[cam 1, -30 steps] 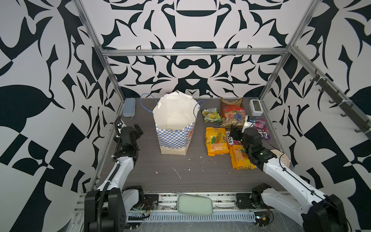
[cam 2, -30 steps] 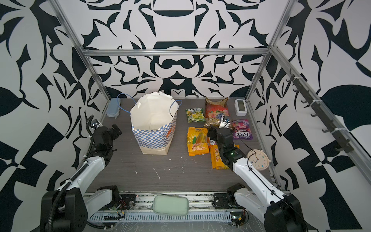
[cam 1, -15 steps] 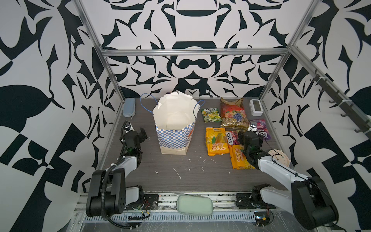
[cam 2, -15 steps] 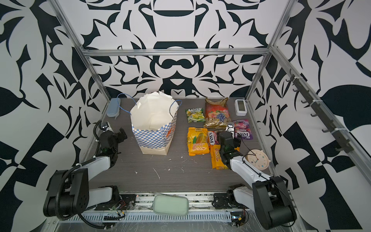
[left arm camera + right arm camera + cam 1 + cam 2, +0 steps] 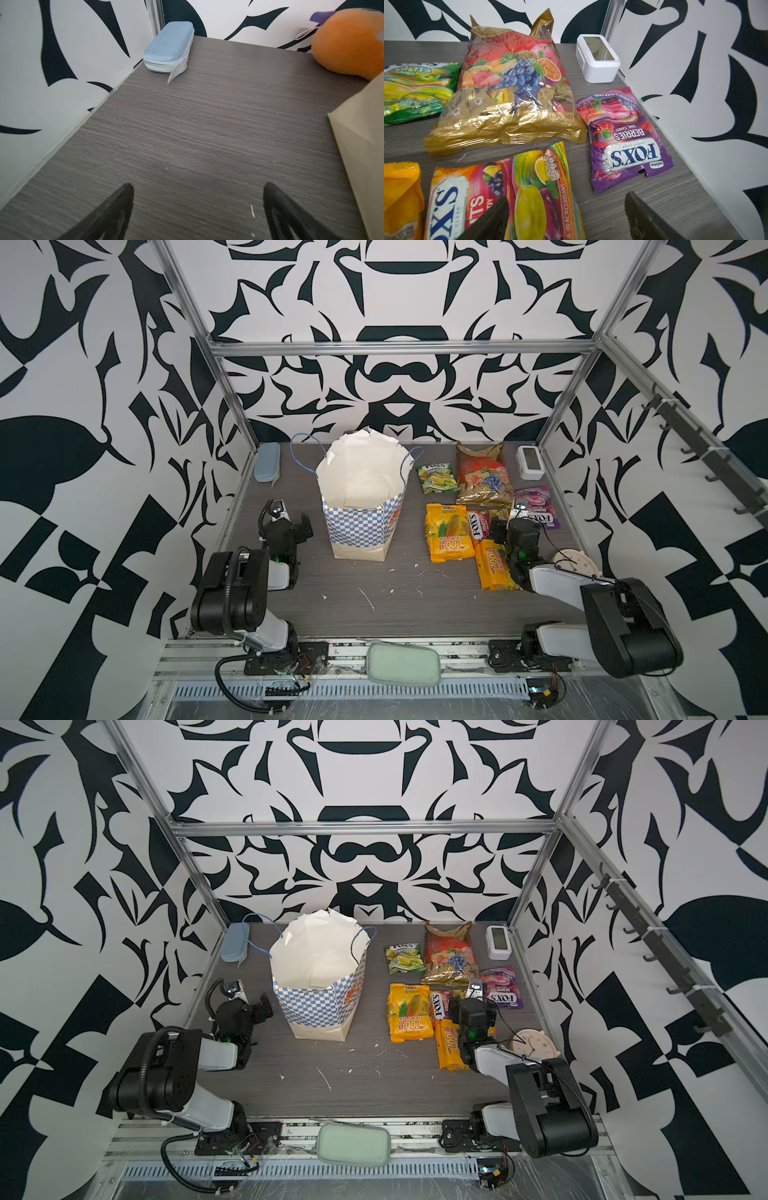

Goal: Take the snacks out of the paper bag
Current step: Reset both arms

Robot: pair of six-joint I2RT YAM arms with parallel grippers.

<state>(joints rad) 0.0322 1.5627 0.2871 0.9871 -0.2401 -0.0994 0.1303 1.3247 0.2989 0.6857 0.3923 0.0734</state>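
Note:
The paper bag (image 5: 361,497) (image 5: 320,973) stands upright mid-table, mouth open; only cream paper shows inside, and its side (image 5: 361,145) edges the left wrist view. Right of it the snacks lie flat: a gold-red fruit bag (image 5: 482,475) (image 5: 512,87), a green packet (image 5: 437,477), a purple FOX'S packet (image 5: 536,506) (image 5: 627,141), a red FOX'S packet (image 5: 478,524) (image 5: 500,195) and two yellow-orange ones (image 5: 446,533) (image 5: 494,568). My right gripper (image 5: 507,522) (image 5: 568,196) hovers open and low over the red packet's edge, holding nothing. My left gripper (image 5: 293,520) (image 5: 198,185) is open over bare table left of the bag.
A blue case (image 5: 267,456) (image 5: 169,46) lies at the back left corner, a white device (image 5: 530,462) (image 5: 597,58) at the back right. An orange plush (image 5: 349,43) sits behind the bag. A round cream disc (image 5: 575,564) lies by the right wall, a pale green pouch (image 5: 403,664) on the front rail.
Both arms have moved at the elbows, the grippers still out over the table. The grippers stayed open and empty; bag and packets have not moved.

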